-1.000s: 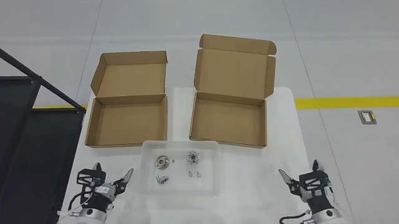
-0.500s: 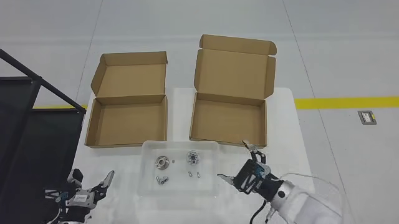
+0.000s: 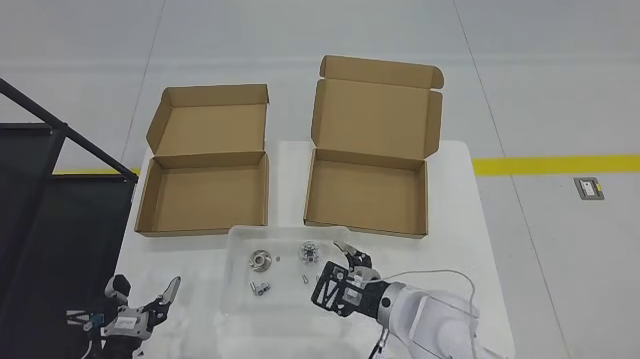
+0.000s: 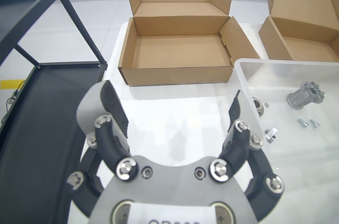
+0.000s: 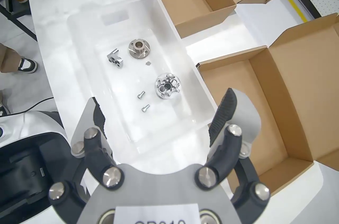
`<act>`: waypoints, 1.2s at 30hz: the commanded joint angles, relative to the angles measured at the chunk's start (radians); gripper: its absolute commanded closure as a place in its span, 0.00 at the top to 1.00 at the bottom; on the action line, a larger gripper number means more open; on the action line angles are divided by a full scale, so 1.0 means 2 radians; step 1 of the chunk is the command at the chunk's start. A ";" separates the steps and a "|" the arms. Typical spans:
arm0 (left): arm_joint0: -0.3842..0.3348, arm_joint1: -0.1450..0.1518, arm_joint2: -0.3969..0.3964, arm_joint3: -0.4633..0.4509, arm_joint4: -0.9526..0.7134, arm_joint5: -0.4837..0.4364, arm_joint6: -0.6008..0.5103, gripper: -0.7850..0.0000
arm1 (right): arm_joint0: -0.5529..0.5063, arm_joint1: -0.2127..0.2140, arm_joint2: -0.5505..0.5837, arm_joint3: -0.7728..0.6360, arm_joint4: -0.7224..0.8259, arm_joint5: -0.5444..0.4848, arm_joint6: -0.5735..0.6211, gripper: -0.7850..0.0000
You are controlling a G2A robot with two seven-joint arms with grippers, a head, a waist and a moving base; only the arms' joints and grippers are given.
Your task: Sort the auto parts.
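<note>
At your far left a black rack (image 3: 60,209) stands beside the white table (image 3: 450,259). Your left pincer (image 3: 146,291) hangs over the table's near left corner, short of the clear tray (image 3: 290,229). In its wrist view the left pincer (image 4: 172,92) has its jaws spread wide with only bare tabletop between the ribbed pads, so it is gripping nothing. Beyond it the left box (image 3: 203,199) sits with its lid folded back, just behind the tray. All the auto parts lie on the tray floor. The flanged hub (image 3: 261,257) lies toward the left, with the small bracket (image 3: 260,287) on its near side. The slotted round part (image 3: 310,252) lies toward the right, with the two bolts (image 3: 311,279) on its near side. Your right pincer (image 3: 335,271) hovers above the tray's right end, close to the round part and the bolts. From its own camera the right pincer (image 5: 161,100) is fully open and holds nothing, with the bolts and the round part showing beyond the gap between its pads. You probably have clearance above the tray rim there, though the top view is too coarse to be sure. Behind it the right box (image 3: 365,197) stands open, its lid upright.
</note>
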 commanded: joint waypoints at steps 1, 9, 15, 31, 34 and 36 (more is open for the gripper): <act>0.000 0.000 0.000 0.000 0.000 0.000 0.000 1.00 | 0.000 0.000 0.000 0.000 0.000 0.000 0.001 1.00; 0.000 0.000 0.000 0.000 0.000 0.000 0.000 1.00 | 0.058 -0.016 -0.046 0.060 0.056 -0.006 -0.009 1.00; 0.000 0.000 0.000 0.000 0.000 0.000 0.000 1.00 | 0.130 -0.041 -0.094 0.142 0.144 0.027 0.060 1.00; 0.000 0.000 0.000 0.000 0.000 0.000 0.000 1.00 | 0.217 -0.094 -0.172 0.260 0.184 0.168 0.152 1.00; 0.000 0.000 0.000 0.000 0.000 0.000 0.000 1.00 | 0.223 -0.100 -0.179 0.273 0.173 0.189 0.158 1.00; 0.000 0.000 0.000 0.000 0.000 0.000 0.000 1.00 | 0.226 -0.104 -0.182 0.280 0.169 0.202 0.161 1.00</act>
